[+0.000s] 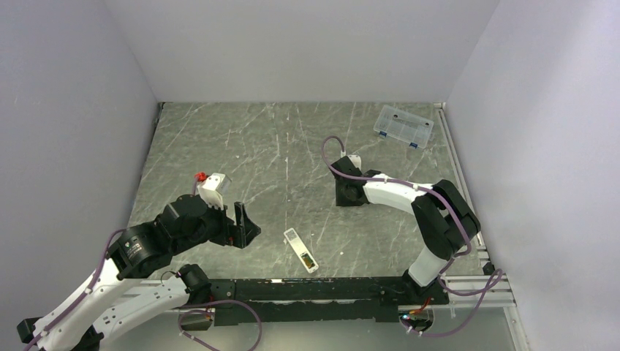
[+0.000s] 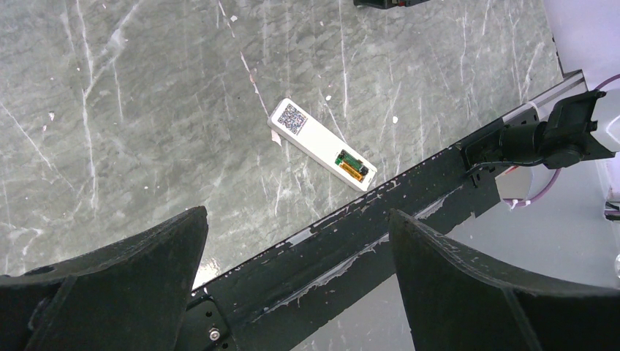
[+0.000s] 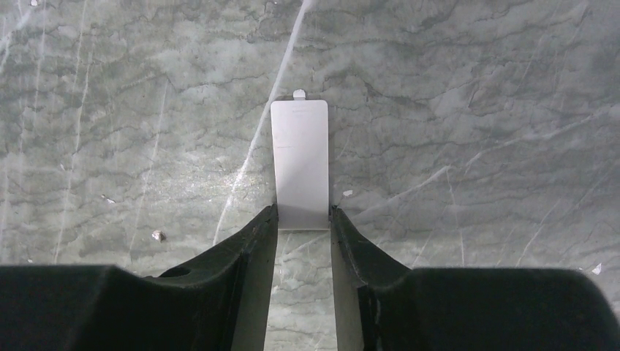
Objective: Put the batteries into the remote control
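Our left jaws gape wide, the remote control (image 2: 316,139) lying on the counter (image 2: 146,110) ahead of them with both batteries (image 2: 352,169) in its recess, while our right jaws pinch a flat white cover (image 3: 300,161).

Table (image 1: 292,139) grey-green marble, white veins and scratches. Remote control (image 2: 314,139) white, with a black-and-white QR patch at its 10 o'clock end. Batteries (image 2: 349,164) at the 4 o'clock end, one dark green, one orange-gold. Cover piece (image 3: 300,161) plain pale grey-white. Clear box (image 1: 403,126) at table's 1 o'clock, blue latches. Left gripper (image 1: 245,223) and right gripper (image 3: 303,213) black.
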Motion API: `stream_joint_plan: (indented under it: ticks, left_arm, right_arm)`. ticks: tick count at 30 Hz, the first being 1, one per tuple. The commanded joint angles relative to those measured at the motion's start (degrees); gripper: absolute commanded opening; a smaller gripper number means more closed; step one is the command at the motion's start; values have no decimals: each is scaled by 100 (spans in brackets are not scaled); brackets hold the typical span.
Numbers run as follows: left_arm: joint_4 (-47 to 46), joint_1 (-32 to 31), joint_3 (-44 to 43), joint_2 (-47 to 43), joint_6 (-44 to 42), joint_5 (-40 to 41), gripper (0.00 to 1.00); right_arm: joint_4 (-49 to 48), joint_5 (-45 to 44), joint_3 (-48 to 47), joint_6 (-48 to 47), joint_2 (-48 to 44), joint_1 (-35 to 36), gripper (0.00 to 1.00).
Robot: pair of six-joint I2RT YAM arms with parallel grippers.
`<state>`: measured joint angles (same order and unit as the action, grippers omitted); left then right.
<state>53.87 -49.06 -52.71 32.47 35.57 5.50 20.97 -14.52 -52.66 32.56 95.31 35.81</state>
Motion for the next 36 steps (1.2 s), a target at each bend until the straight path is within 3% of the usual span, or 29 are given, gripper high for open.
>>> stream_joint_plan:
  ticks: [1, 12, 25, 33, 36]
  left_arm:
    - [-190, -10, -11, 6, -33, 38, 100]
    - [-190, -13, -7, 1, -28, 38, 100]
    - [-184, -8, -11, 1, -17, 39, 99]
    - [-184, -11, -2, -18, -11, 15, 99]
    - [-184, -13, -2, -30, -7, 21, 100]
  right_arm:
    - [121, -160, 63, 26, -29, -11, 32]
    - [148, -200, 107, 58, -149, 61, 15]
    - [302, -259, 202, 119, -494, 228, 14]
    - [196, -192, 257, 286, -575, 268, 42]
    - [171, -223, 204, 357, -480, 268, 47]
